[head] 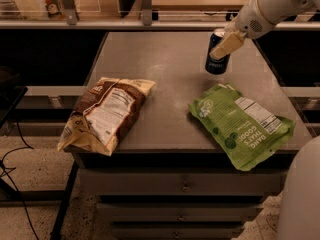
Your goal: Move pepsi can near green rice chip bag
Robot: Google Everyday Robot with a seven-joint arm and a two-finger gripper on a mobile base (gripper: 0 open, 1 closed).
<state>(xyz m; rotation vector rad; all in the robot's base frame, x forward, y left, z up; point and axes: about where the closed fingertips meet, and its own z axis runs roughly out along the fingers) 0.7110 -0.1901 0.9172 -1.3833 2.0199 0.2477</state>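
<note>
The pepsi can (215,64), dark blue with a silver top, is held at the back right of the grey table (160,59). My gripper (221,48) comes in from the upper right and is shut on the can's upper part, with one tan finger (227,44) across its front. The can looks slightly tilted and lifted just off the surface. The green rice chip bag (240,124) lies flat at the table's front right, a short gap in front of the can.
A brown and tan chip bag (107,111) lies at the table's front left, overhanging the edge. A railing and shelf (145,21) run behind the table. Drawers (185,186) sit below the front edge. My white base (300,199) shows at the lower right.
</note>
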